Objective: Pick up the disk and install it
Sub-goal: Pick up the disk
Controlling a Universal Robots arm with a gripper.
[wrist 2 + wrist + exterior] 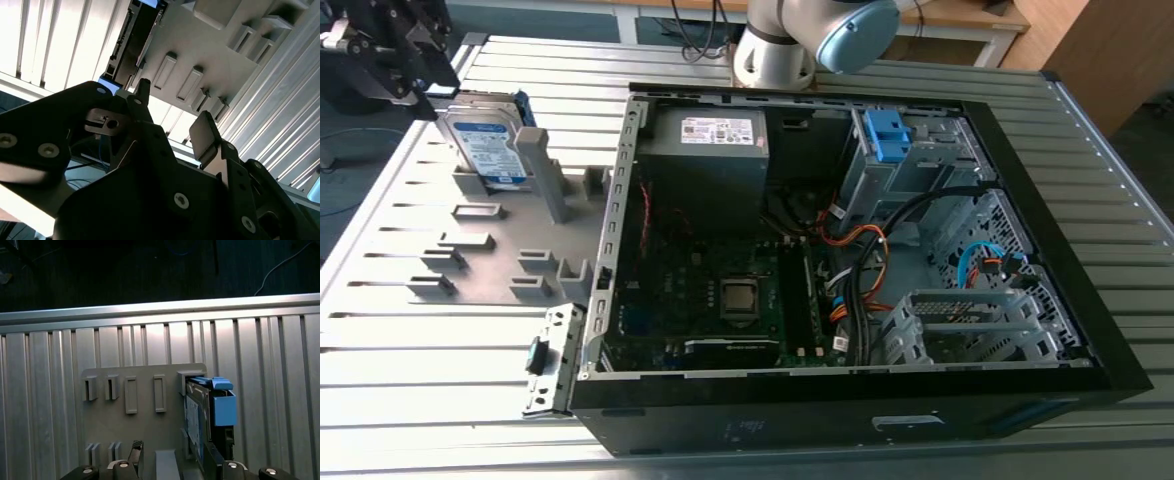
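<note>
Where the disk sits: the disk (pixel 487 148) stands on edge in a slot of the grey holder (pixel 494 250), at the exterior view's left, outside the open computer case (pixel 854 425).
Claw: the gripper (pixel 173 107) is part open and holds nothing, near the disk's top edge.
Progress: pickup not yet made, by my reading.
Risk, grip: closing on the blue bracket (pixel 223 407) instead of the metal body could let the disk twist or slip.
Risk, lift: a tilted pull could jam the disk against the holder's post (pixel 550 170).
Risk, case: loose cables (pixel 867 290) inside could snag the disk.
</note>
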